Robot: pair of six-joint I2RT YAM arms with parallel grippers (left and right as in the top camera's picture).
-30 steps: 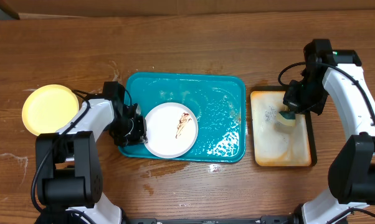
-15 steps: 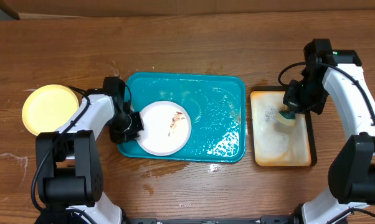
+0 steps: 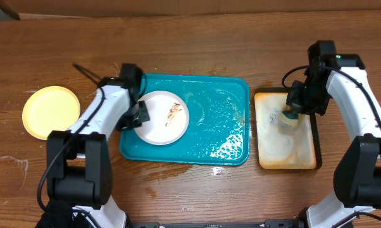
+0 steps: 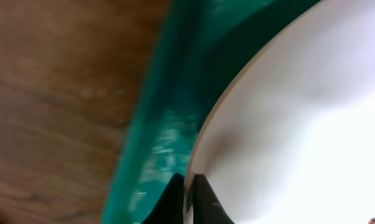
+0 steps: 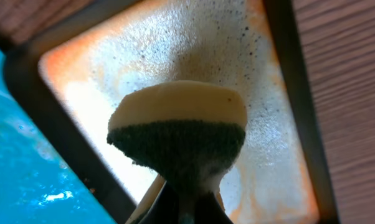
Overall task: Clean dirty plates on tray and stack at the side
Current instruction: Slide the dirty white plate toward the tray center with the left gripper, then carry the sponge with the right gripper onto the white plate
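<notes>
A white plate [image 3: 163, 118] with a brown smear lies in the left part of the teal tray [image 3: 222, 136]. My left gripper [image 3: 140, 116] is shut on the plate's left rim; in the left wrist view the fingers [image 4: 187, 198] pinch the white rim [image 4: 299, 118] over the tray's wall [image 4: 156, 124]. A pale yellow plate [image 3: 50, 112] lies on the table at far left. My right gripper [image 3: 292, 114] is shut on a sponge [image 5: 178, 134], yellow with a dark green scrub face, held over the cream tray. A third plate is out of view.
The cream tray with a dark rim [image 3: 285, 152] stands right of the teal tray and has dark specks and brown stains. Water films the teal tray's floor. Small wet spots lie on the table in front of the tray [image 3: 217, 171].
My left gripper has dragged the white plate toward the back left of the tray, and the left arm has swung back. The right arm has stayed still.
</notes>
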